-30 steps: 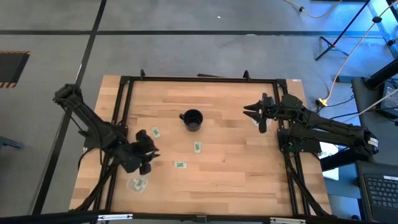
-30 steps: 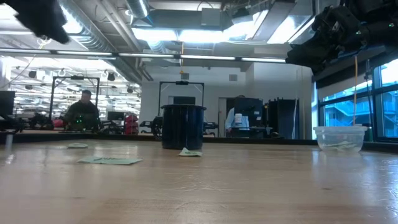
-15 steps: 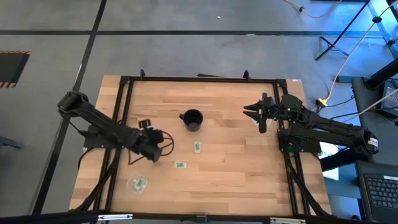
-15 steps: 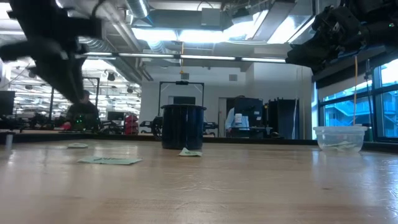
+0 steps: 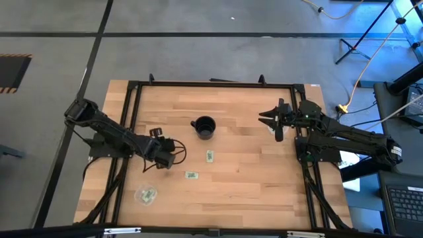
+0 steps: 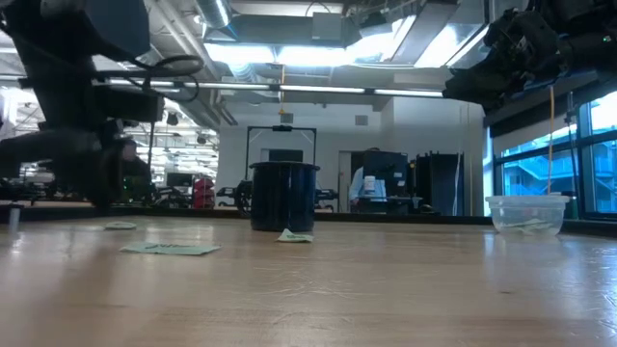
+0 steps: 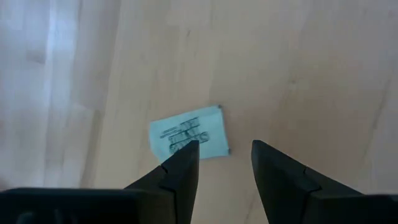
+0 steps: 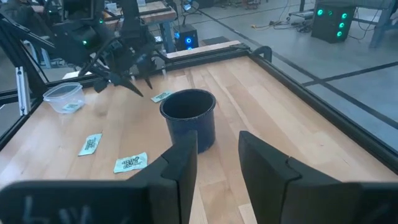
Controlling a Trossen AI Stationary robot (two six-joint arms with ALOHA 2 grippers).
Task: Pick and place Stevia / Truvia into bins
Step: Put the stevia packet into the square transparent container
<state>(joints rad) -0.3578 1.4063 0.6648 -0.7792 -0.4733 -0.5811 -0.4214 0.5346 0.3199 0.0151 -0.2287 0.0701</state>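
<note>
The left gripper hangs over the left half of the wooden table, its 2 fingers apart with nothing between them. In the left wrist view a pale green packet lies flat on the wood just past the fingertips, partly covered by 1 of them.

2 more packets lie on the table in front of the black cup: 1 near the middle and another closer to the front edge. A clear round bin sits near the front left corner with packets inside it.

The right gripper waits above the right side of the table, level with the cup, its fingers apart and empty. A person shows in the room behind the table.
</note>
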